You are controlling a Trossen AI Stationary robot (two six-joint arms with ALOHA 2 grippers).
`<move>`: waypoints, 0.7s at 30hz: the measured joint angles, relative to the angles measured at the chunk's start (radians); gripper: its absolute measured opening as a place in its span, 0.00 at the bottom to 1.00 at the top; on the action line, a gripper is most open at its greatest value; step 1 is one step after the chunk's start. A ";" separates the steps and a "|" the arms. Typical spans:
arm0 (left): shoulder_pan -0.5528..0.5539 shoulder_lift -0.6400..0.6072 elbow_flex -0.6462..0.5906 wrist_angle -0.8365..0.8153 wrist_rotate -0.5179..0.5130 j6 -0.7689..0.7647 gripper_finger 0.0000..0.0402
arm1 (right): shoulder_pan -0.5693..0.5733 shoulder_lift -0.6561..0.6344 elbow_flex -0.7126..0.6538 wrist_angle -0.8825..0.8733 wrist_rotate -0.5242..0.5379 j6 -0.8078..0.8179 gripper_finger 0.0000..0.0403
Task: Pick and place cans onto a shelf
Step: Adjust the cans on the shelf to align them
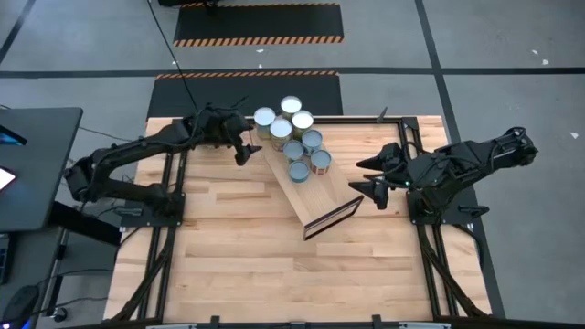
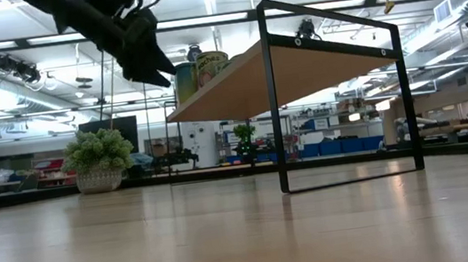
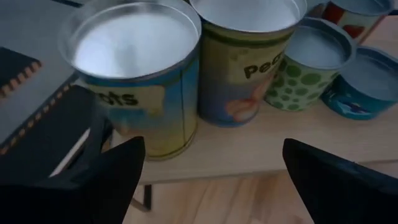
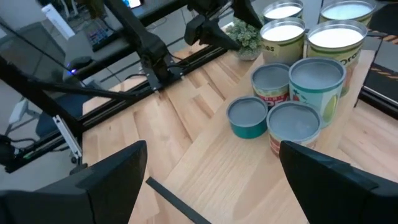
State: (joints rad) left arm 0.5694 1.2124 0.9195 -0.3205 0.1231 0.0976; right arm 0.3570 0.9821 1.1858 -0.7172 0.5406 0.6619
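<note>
With all the cans (image 1: 292, 139) already clustered on the shelf (image 1: 306, 187) at upper centre, we'd ease the wide-open, empty left hand (image 1: 243, 149) clear without clipping them, keeping the empty, open right hand (image 1: 370, 178) parked right of the shelf.

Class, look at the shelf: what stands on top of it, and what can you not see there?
On the shelf stands a cluster of eight cans, grouped at its far end; the near end is bare. Their lids are shut, so their contents stay hidden, and from the low view most cans are hidden behind the board.
</note>
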 joint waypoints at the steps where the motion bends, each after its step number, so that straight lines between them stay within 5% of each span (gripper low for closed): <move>1: 0.007 0.010 0.000 0.006 0.015 0.001 0.97 | -0.004 0.000 0.000 0.002 0.001 0.006 0.93; 21: 0.012 0.051 0.000 0.102 0.014 0.020 0.97 | -0.028 0.000 0.001 0.015 0.042 0.020 0.93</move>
State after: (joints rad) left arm 0.5818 1.2636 0.9195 -0.2186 0.1373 0.1175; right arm 0.3287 0.9817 1.1866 -0.7026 0.5830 0.6818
